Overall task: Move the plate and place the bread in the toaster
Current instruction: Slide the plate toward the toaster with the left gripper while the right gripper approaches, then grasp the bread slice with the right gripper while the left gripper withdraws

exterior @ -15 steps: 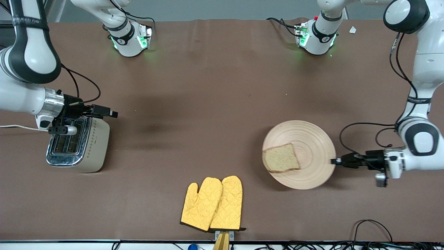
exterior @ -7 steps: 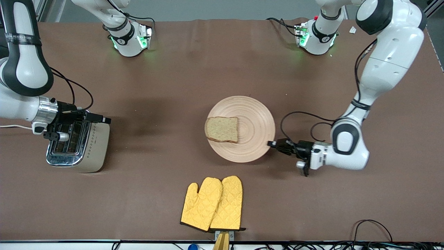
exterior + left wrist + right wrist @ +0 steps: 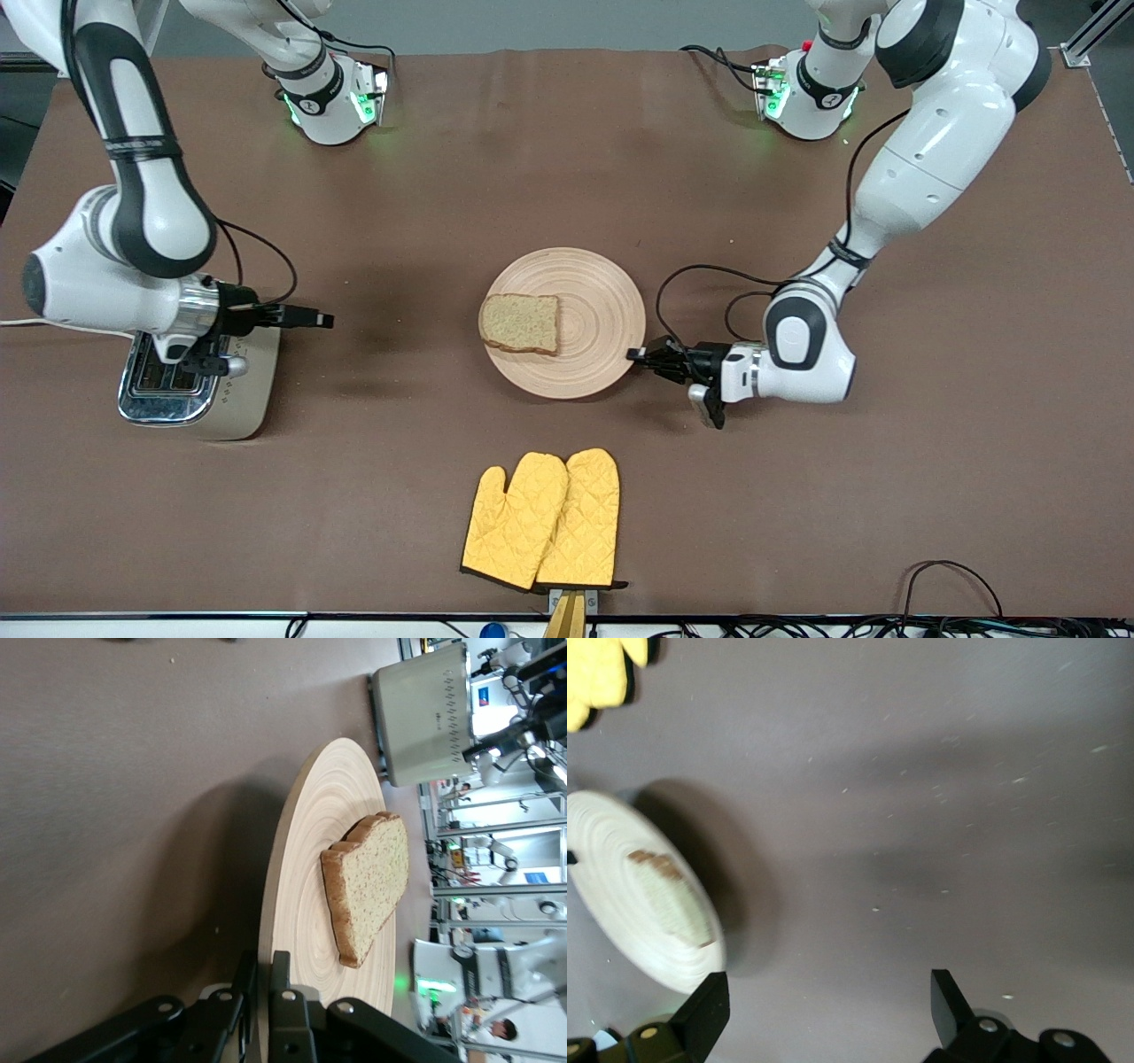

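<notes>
The left gripper is clamped on the rim of the round pale wooden plate at mid-bench, which carries the square brown bread slice. The right gripper, fingers apart, hovers beside the cream chrome-topped toaster near the right arm's bench edge.
</notes>
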